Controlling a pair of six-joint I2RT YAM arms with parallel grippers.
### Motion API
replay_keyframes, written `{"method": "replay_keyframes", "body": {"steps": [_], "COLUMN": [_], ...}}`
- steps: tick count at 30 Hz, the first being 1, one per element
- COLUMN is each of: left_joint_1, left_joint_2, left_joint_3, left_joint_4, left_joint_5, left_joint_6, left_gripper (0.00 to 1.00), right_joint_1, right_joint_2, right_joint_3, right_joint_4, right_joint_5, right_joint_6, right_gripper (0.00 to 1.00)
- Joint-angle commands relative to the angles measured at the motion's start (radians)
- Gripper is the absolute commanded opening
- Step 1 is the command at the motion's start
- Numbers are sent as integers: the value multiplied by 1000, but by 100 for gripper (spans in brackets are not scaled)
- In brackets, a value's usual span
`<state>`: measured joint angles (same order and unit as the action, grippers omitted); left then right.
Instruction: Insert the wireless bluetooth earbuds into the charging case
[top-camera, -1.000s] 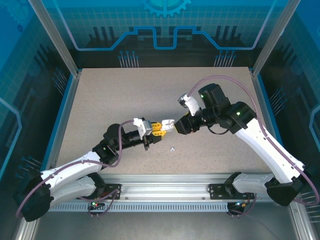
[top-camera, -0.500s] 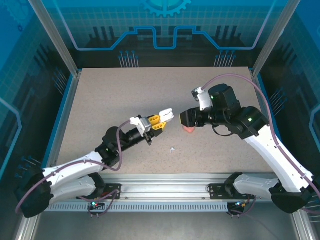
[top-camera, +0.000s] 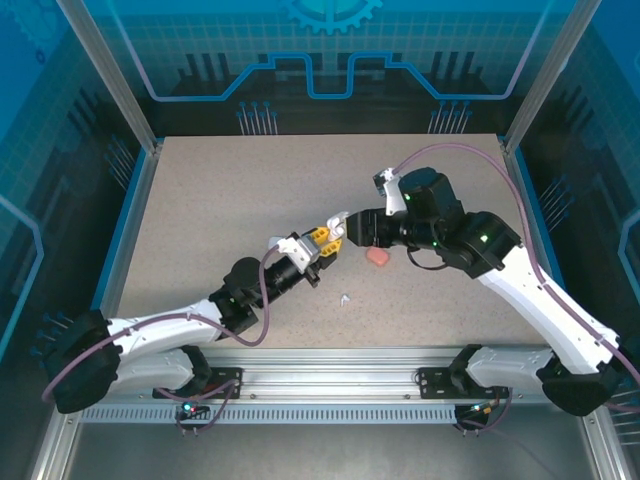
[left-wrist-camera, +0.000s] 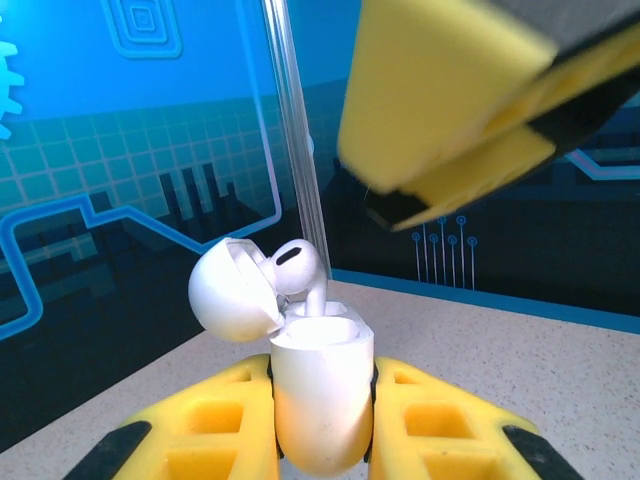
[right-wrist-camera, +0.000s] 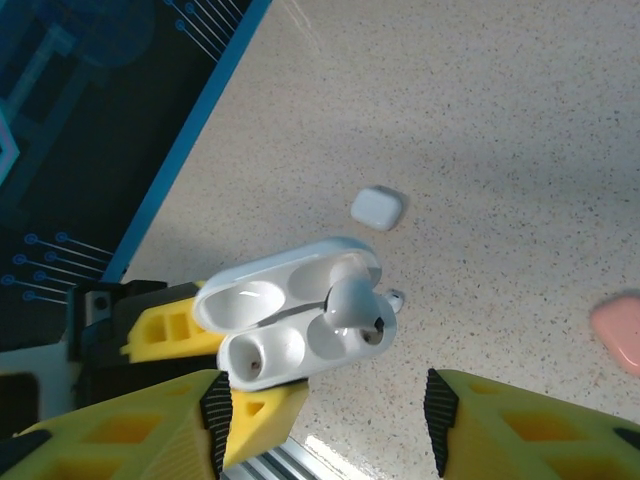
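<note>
Earbud (left-wrist-camera: 298, 268) stem-down in open charging case (left-wrist-camera: 320, 400)

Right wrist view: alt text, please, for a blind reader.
The left hand holds an open white charging case with one white earbud half-seated in a well, the other well empty. The right hand frames the bottom, its yellow fingers apart and empty. A pink object lies on the table at right.

Glossy, smooth white plastic case (left-wrist-camera: 318, 400) and earbud (left-wrist-camera: 297, 268); matt, speckled, stone-like table (top-camera: 230, 200).
</note>
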<state>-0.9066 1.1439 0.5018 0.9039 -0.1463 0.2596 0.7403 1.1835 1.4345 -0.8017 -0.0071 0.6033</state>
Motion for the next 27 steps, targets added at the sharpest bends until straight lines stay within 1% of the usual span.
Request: {"method": "replay_keyframes", "body": {"steps": [1,7,13,20,27], "left_joint_1": [-11,-12,-14,-15,-14], "left_joint_2": [5,10,14,14,12], "left_joint_3": [38,44,47,49,47], "left_joint_4": [60,53,53,53,54], "left_joint_5": [-29,-16,-7,-6,-9], "left_joint_6": [24,23,15,15,11], "left_gripper": [0,0,0,0,0], "right_joint_1": [13,11,7,-1,-8], "right_joint_2": [8,23,36,50,63], "right_joint_3": [15,11,11,14,10], "right_joint_4": [28,53,65,80,74], "right_joint_5": [22,25,47,41,38], "right_joint_6": [18,18,13,12,10], "right_gripper": [56,55,50,46,39]}}
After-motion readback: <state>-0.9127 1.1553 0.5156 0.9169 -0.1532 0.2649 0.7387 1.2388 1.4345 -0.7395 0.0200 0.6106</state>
